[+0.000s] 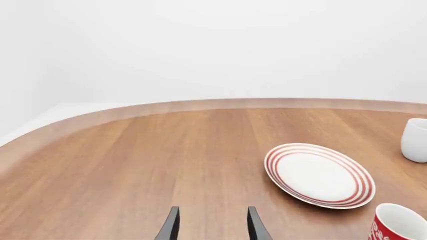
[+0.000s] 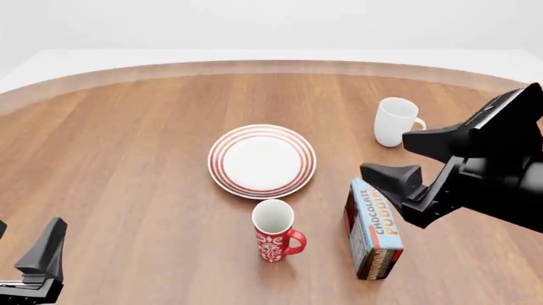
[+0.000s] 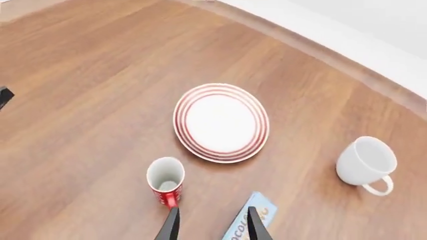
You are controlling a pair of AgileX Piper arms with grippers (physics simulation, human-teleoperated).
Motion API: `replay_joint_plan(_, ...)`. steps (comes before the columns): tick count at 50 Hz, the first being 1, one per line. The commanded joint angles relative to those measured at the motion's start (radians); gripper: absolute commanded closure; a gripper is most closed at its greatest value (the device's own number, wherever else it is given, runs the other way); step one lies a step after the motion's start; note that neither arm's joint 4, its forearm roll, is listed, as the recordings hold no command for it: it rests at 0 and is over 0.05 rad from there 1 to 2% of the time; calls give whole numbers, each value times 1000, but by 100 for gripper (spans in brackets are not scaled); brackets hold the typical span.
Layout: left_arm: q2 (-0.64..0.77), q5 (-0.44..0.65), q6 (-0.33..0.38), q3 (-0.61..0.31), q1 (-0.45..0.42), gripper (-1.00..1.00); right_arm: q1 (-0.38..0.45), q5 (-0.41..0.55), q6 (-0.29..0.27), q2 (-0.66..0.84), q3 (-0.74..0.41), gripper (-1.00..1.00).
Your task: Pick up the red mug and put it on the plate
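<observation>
Red mug upright just near of the plate, pudding box close on its right. Bare wood left of both. Right gripper parted and empty above the box; left gripper likewise parted, near-left corner.

Bare worktop lay left of the red mug; a pudding box stood near its right, the plate just behind.

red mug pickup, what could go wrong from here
The chocolate pudding box stands close beside the red mug, on the side of the open right gripper, so a finger might knock it over. The mug is tall and narrow, so an off-centre grip could tip it short of the plate.
</observation>
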Motion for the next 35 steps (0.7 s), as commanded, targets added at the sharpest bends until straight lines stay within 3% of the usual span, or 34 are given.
replay_joint_plan(1,0,0,0,0,0,-100,19,11,57,67,31,-100)
replay_joint_plan(17,0,0,0,0,0,-100,31,12,71,131,60,-100)
replay_joint_plan(35,0,0,0,0,0,-100,63,-51,93,223,69,-100)
